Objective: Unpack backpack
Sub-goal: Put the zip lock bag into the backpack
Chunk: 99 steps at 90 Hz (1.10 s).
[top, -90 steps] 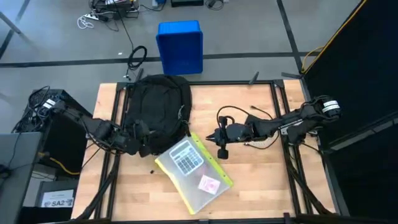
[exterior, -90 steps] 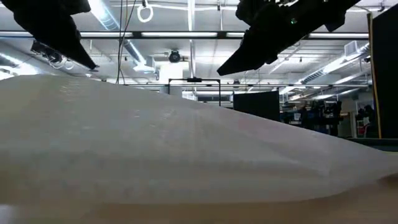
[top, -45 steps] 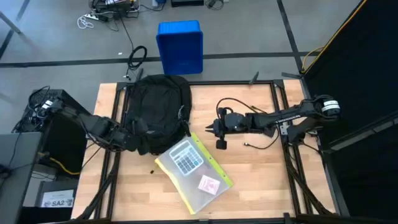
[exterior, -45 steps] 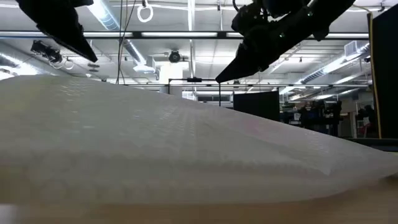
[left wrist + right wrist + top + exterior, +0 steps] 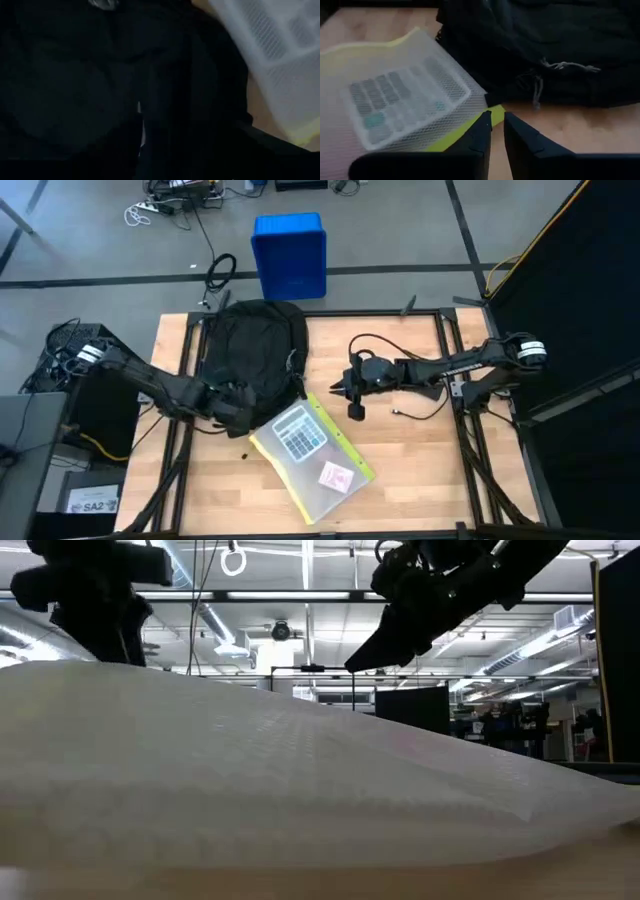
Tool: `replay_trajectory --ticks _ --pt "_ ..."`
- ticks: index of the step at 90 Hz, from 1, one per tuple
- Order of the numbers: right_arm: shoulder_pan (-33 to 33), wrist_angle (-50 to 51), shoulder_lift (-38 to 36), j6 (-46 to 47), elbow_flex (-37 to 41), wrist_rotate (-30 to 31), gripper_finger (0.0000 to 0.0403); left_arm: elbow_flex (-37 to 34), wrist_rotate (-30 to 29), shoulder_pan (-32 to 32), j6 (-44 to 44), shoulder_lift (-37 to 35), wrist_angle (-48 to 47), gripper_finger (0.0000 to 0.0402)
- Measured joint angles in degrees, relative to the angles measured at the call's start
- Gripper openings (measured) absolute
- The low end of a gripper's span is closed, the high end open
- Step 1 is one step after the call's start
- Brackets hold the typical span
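Observation:
The black backpack (image 5: 255,345) lies flat on the far left of the table. My left gripper (image 5: 235,405) is at its near edge, against the dark fabric (image 5: 75,75) that fills the left wrist view. A clear mesh pouch (image 5: 310,452) with a yellow-green border lies flat on the wood just near of the backpack, holding a calculator and a pink item. My right gripper (image 5: 340,391) hangs above the table right of the backpack, pointing toward the table's left, over the pouch's far corner (image 5: 492,111). It (image 5: 498,122) is slightly open with nothing between its fingers.
A blue bin (image 5: 290,255) stands on the floor beyond the far edge. A thin black cable (image 5: 405,412) trails on the wood under my right arm. A small dark bit (image 5: 245,456) lies left of the pouch. Bare wood shows on the table's right half.
My right gripper has gone a little toward the far edge and the table's left, rising slightly away from the pouch. My left gripper has shifted toward the table's right along the backpack's near edge and has turned. The pouch and the backpack have stayed in place.

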<state>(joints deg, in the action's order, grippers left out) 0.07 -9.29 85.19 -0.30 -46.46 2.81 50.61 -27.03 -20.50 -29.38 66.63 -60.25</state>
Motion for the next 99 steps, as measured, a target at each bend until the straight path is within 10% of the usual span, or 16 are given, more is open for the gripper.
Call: replay_trajectory --ticks 50,84,99 --pt "9.2 -2.2 0.0 2.9 0.0 -1.0 0.0027 -0.6 0.7 5.3 1.0 10.4 -2.5 0.0282" --pt "8.7 -2.2 0.0 2.1 0.0 -0.8 0.0029 -0.7 4.1 8.9 10.0 13.5 3.5 0.0023" --pt "8.7 -2.2 0.0 2.2 0.0 -0.7 0.0025 -0.1 4.1 9.0 9.0 13.5 4.0 0.0002"
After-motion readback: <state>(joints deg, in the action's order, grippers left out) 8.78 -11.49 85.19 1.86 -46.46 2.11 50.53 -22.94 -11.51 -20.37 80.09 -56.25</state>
